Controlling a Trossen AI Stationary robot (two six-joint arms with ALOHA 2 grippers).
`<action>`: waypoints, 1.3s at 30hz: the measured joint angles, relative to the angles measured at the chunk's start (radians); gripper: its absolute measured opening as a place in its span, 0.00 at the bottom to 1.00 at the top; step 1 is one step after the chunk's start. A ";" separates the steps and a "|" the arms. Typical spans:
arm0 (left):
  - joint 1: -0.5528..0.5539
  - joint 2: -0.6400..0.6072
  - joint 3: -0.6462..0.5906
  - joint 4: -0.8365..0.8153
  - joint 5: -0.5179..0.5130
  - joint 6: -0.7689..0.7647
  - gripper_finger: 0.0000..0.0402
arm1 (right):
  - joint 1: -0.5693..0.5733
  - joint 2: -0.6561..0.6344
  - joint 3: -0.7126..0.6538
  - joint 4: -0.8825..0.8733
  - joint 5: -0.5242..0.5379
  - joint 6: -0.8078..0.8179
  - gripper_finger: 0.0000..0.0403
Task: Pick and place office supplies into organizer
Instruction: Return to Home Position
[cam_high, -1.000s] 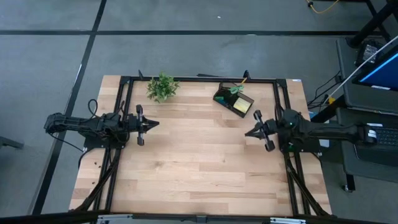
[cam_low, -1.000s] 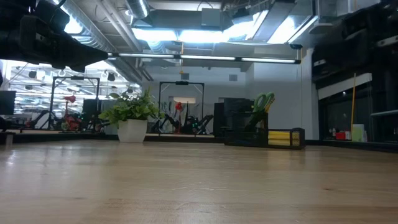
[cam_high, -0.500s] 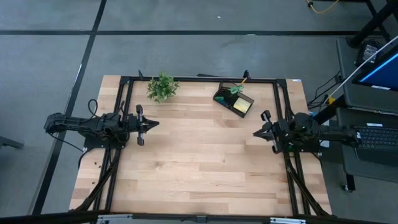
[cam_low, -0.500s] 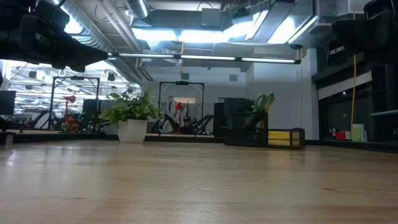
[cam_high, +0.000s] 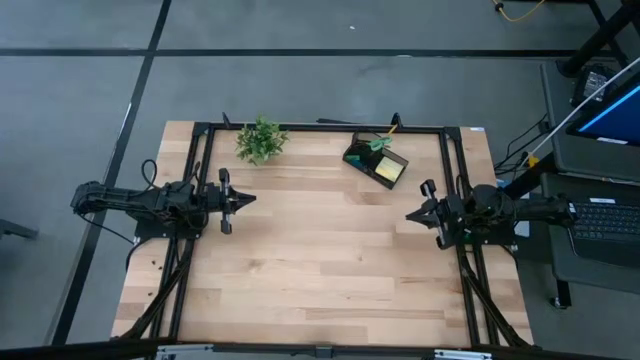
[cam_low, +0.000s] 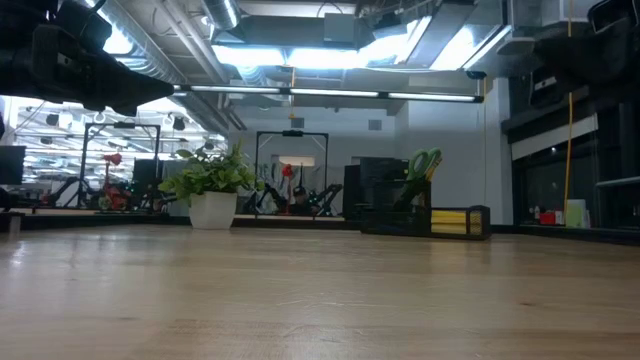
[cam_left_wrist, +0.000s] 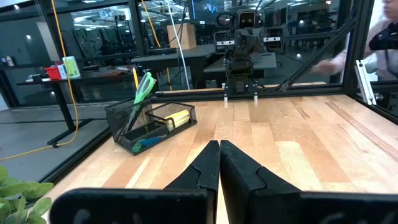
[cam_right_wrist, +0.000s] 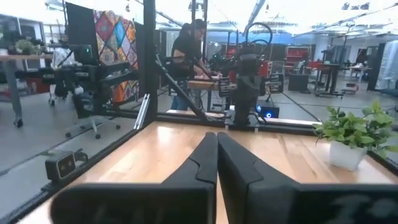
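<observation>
Two arms sit folded back at opposite sides of the counter (cam_high: 300, 280), and neither holds anything. On the left, the left pincer (cam_high: 246, 199) hangs over the counter's left side, pointing right. Its wrist view shows the two dark fingers pressed together, closed on nothing. Far of it and a little right, the potted plant (cam_high: 261, 139) stands by the far edge, well apart from the task's things.

Right of the plant, also along the far edge, stands the black mesh desk organizer (cam_high: 372, 160), its long axis slanting from far-left to near-right. The supplies I can make out are inside it. Green-handled scissors (cam_left_wrist: 142, 92) and a wooden pencil (cam_left_wrist: 135, 77) stand upright in the tall compartment. The yellow sticky-note pad (cam_high: 389, 172) lies in the low tray at the near-right end. A small blue-green piece (cam_left_wrist: 147, 142), probably an eraser, lies low behind the mesh. Pens I cannot pick out.

Farthest right, the right pincer (cam_high: 411, 214) hangs by the right edge, pointing left, its fingers likewise closed tight and empty. The organizer lies far and slightly left of it, near but not touching. From the left pincer it lies far and well to the right, so the right arm is the nearer one. By my reading the sorting is done, and the arms need only settle at rest, clear of the organizer.
</observation>
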 joint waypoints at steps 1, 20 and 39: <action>0.000 0.000 0.000 0.000 0.000 0.000 0.02 | 0.000 0.000 0.000 0.001 0.000 0.011 0.04; 0.000 0.000 0.000 0.000 0.000 0.000 0.02 | 0.000 0.001 0.000 0.002 -0.001 0.143 0.05; 0.000 0.000 0.000 0.000 0.000 0.000 0.03 | 0.000 0.001 0.000 0.002 -0.001 0.117 0.05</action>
